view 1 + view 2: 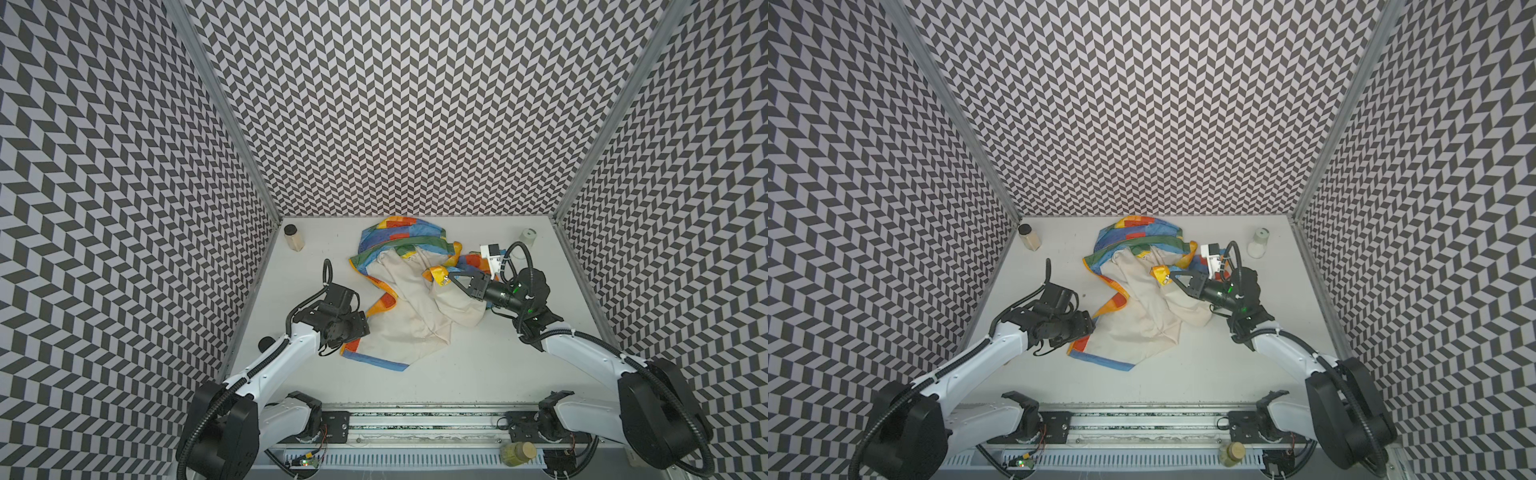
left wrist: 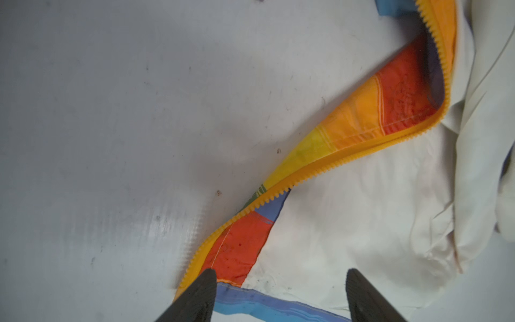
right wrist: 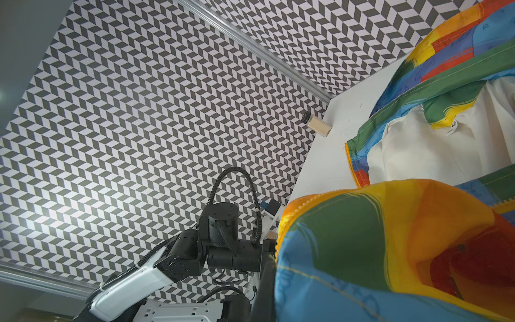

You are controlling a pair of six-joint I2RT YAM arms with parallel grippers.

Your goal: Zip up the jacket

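The jacket [image 1: 409,303] lies spread on the white table in both top views, cream lining up, with rainbow bands round its edges [image 1: 1133,237]. Its orange-yellow zipper strip [image 2: 334,161] snakes along the left edge. My left gripper [image 2: 281,292] hangs open over the jacket's near left corner, with one fingertip [image 2: 202,290] at the zipper's end and blue hem and red patch between the fingers. My right gripper [image 1: 449,278] is shut on a raised fold of the jacket's other zipper edge [image 1: 1160,274]. That fold [image 3: 390,237] fills the lower right of the right wrist view and hides most of the fingers.
A black-lidded jar [image 1: 293,238] stands at the back left and a pale jar [image 1: 528,237] at the back right. Another jar [image 1: 517,453] sits on the front rail. Patterned walls close in three sides of the table [image 1: 478,374].
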